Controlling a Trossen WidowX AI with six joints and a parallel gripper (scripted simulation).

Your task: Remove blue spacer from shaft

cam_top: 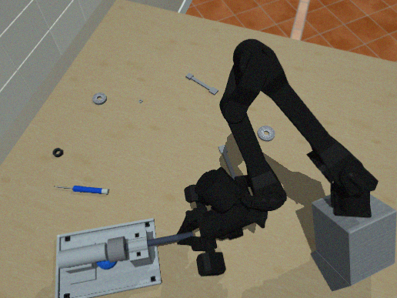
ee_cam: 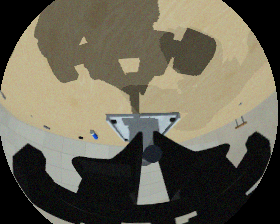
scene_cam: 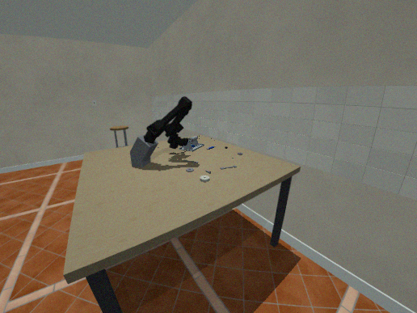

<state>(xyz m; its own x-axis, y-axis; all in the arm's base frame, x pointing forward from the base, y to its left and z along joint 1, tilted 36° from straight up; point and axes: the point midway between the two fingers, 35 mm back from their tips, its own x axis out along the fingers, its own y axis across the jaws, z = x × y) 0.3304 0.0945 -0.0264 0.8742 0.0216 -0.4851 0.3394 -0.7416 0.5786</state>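
Shaft (cam_top: 169, 239) is the dark rod that comes out of the grey housing (cam_top: 82, 253) on the base plate (cam_top: 154, 277), near the lower left corner of the table (cam_top: 161, 48) in the top view. My gripper (cam_top: 194, 238) is clamped on the free end of this rod. A blue spacer (cam_top: 105, 265) lies on the plate under the housing tube, only partly visible. On the table I see also a blue screwdriver (cam_top: 90, 189), a black ring (cam_top: 58, 152), two grey washers (cam_top: 99, 98) and a flat grey bar (cam_top: 201, 83), all well apart from the plate. My arm stands on a grey pedestal (cam_top: 378, 245).

From the exterior view, the arm (scene_cam: 170, 120) bends down toward the small plate (scene_cam: 198, 147) at the far side of the table; the details there are too small to tell.

In the wrist view, my two fingers are close together around the round end of the rod (ee_cam: 151, 153), and the plate (ee_cam: 119, 121) is straight ahead, beyond it
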